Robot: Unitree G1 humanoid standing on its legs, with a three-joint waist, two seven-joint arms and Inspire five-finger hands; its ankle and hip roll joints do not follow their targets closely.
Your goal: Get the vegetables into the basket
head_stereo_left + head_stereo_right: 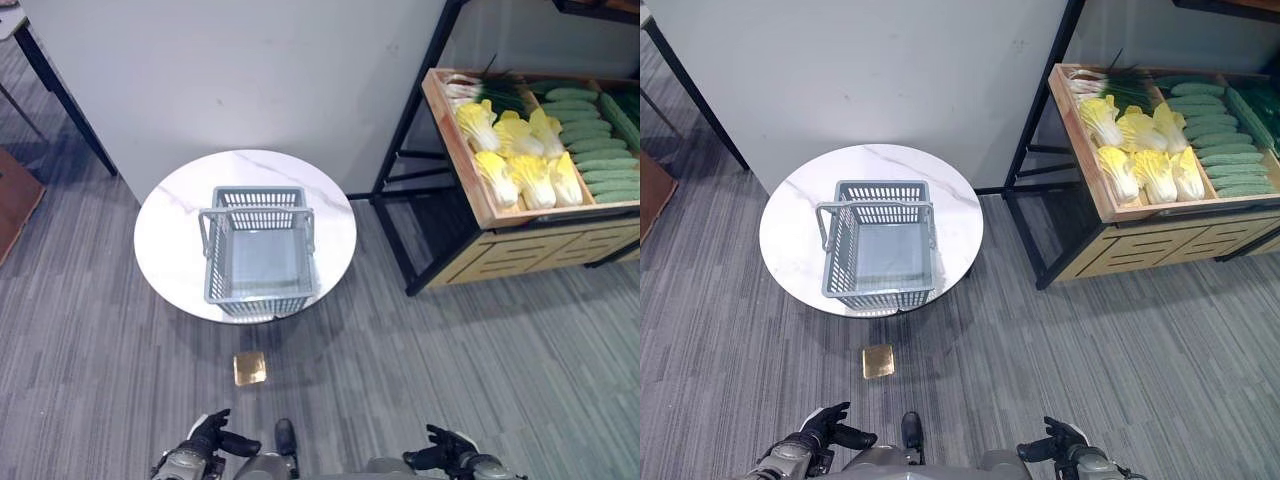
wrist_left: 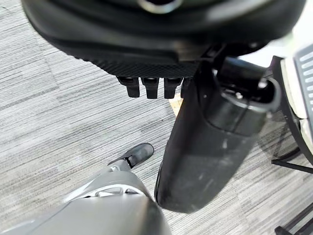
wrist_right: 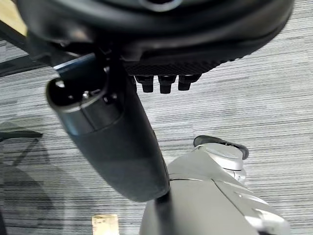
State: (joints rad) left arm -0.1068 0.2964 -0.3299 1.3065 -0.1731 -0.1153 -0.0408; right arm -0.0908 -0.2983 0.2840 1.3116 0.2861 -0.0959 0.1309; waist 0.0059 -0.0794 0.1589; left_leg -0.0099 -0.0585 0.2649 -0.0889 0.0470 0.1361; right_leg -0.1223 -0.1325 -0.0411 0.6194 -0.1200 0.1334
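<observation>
A grey plastic basket (image 1: 258, 297) stands empty on a round white marble table (image 1: 170, 240), its handle standing up above the rim. The vegetables lie in a slanted wooden crate (image 1: 455, 150) at the right: yellow-white cabbages (image 1: 520, 160), green cucumbers (image 1: 595, 150) and green onions (image 1: 490, 92). My left hand (image 1: 215, 435) hangs low at the bottom left, fingers relaxed and holding nothing. My right hand (image 1: 445, 452) hangs likewise at the bottom right, far from the crate. In the wrist views each hand (image 2: 161, 39) (image 3: 161, 29) is above bare carpet with its thumb standing out.
A white partition wall (image 1: 250, 70) rises just behind the table. The crate rests on a black metal rack (image 1: 400, 150) with a wooden base (image 1: 530, 250). A small gold square (image 1: 249, 368) lies on the grey carpet before the table. Another table's dark leg (image 1: 60, 90) stands at the far left.
</observation>
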